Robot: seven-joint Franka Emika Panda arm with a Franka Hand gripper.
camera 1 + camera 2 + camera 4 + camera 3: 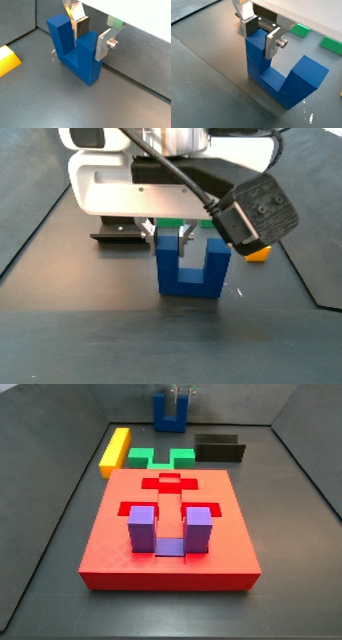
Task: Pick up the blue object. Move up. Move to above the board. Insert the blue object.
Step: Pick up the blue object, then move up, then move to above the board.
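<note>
The blue object (73, 50) is a dark-blue U-shaped block that stands on the dark floor with its prongs up. It shows in both wrist views and both side views (278, 75) (170, 414) (190, 263). My gripper (91, 36) straddles one prong near its top. One finger (81, 26) is in the slot between the prongs and the other finger (103, 46) is on the prong's outer side, and both touch it. The gripper also shows in the other wrist view (262, 36) and from the side (187, 228). The red board (114, 534) lies apart, near the front.
A purple U-shaped block (140, 524) sits in the board. A yellow bar (115, 450), a green piece (160, 456) and a black block (221, 449) lie between the board and the blue object. Bin walls rise close behind the gripper.
</note>
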